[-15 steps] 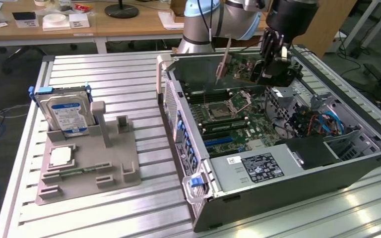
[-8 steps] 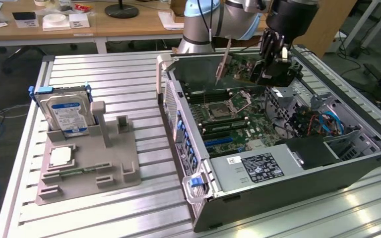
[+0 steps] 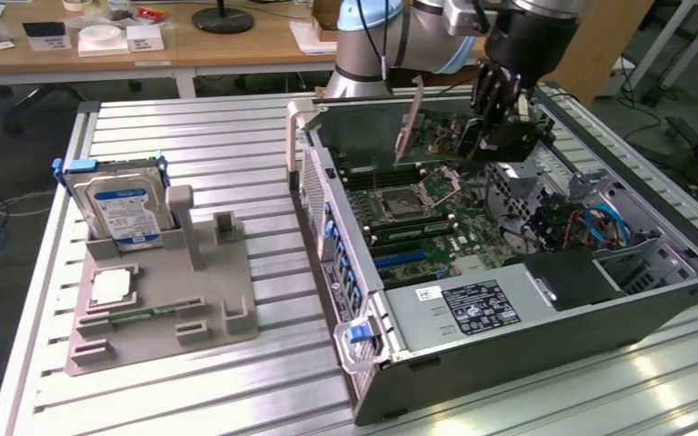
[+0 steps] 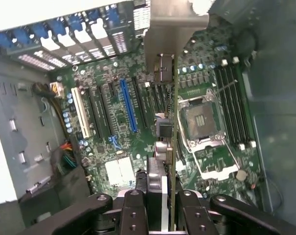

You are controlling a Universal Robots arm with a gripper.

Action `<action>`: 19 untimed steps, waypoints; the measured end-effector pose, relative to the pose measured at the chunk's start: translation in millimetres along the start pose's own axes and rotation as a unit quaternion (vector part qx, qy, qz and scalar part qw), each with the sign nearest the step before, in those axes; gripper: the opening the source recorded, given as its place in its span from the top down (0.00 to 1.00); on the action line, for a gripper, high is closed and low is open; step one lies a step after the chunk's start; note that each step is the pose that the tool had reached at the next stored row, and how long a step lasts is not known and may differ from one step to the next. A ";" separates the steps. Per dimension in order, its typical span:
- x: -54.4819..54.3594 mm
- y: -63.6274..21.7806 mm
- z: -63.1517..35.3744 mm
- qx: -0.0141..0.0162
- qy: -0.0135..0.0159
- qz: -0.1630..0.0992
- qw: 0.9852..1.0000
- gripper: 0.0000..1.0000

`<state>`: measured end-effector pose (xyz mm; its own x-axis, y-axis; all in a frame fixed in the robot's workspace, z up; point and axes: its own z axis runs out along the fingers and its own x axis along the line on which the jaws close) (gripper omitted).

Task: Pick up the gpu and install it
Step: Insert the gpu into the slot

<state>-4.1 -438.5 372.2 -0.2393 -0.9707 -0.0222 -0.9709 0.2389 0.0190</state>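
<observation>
A ribbed metal worktop carries an open computer case lying on its side, its power supply nearest. On the exterior view's left, a grey holder props a hard drive upright. Farther back, the claw grips the gpu on edge above the motherboard. The wrist view adds the gpu edge-on between the fingers, with a blue slot on one side and the bare processor socket on the other. Wooden desks stand behind.
</observation>
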 end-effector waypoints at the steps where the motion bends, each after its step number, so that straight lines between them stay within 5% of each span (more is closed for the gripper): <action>1: 0.0 0.0 1.7 0.000 0.000 -0.009 1.000 0.72; 3: 0.0 0.0 5.3 -0.001 0.000 -0.025 1.000 0.72; 8: -1.4 0.8 7.4 0.027 -0.004 -0.030 0.999 0.72; 14: -1.1 1.5 15.5 0.026 -0.007 -0.074 0.997 0.72; 19: 3.0 17.3 24.1 0.026 -0.007 -0.078 0.997 0.72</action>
<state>-22.0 -436.6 348.4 -0.0855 -0.9957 -0.0357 -0.9955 0.0868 -0.0368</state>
